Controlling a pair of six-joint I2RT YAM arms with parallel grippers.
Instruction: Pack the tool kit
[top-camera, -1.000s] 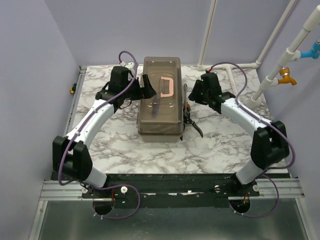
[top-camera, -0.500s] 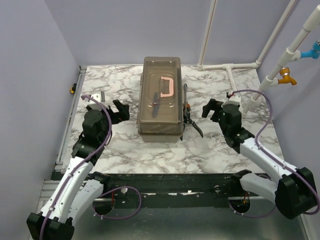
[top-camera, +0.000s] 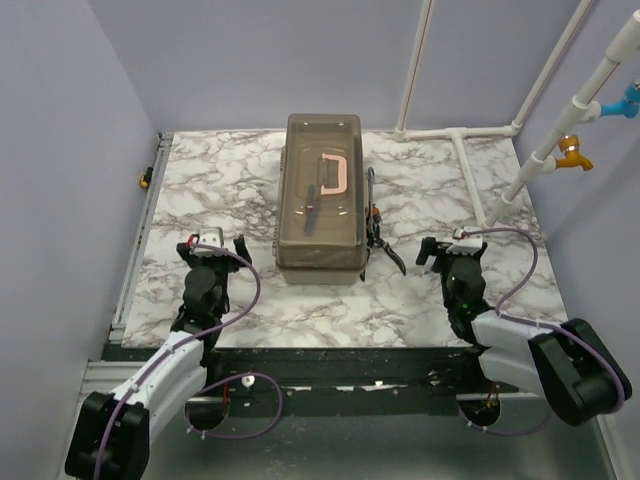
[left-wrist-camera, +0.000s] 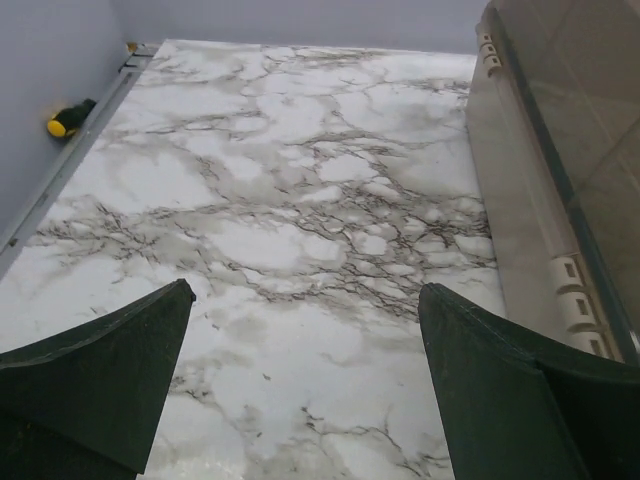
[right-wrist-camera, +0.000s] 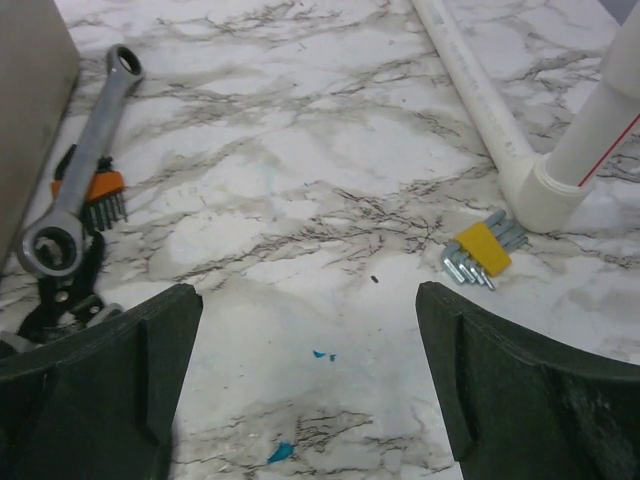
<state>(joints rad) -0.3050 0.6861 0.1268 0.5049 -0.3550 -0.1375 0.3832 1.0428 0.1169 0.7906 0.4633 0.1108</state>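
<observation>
Jaws on both arms are spread wide, nothing held. Loose stuff is mostly on the right side, so I'd send the right jaws to the black-handled pliers (right-wrist-camera: 65, 285) first. Next, pinch the silver ratchet wrench (right-wrist-camera: 85, 150) across its shank, since it lies flat. Catch: the smoky grey-brown plastic toolbox (top-camera: 322, 195) sits mid-way up the marble-look bench (top-camera: 240, 190) with its lid shut, so that probably needs opening first. Left arm (top-camera: 203, 290) and right arm (top-camera: 465, 295) crouch low at the near edge, wrists pointing forward, flanking the box without touching it.
</observation>
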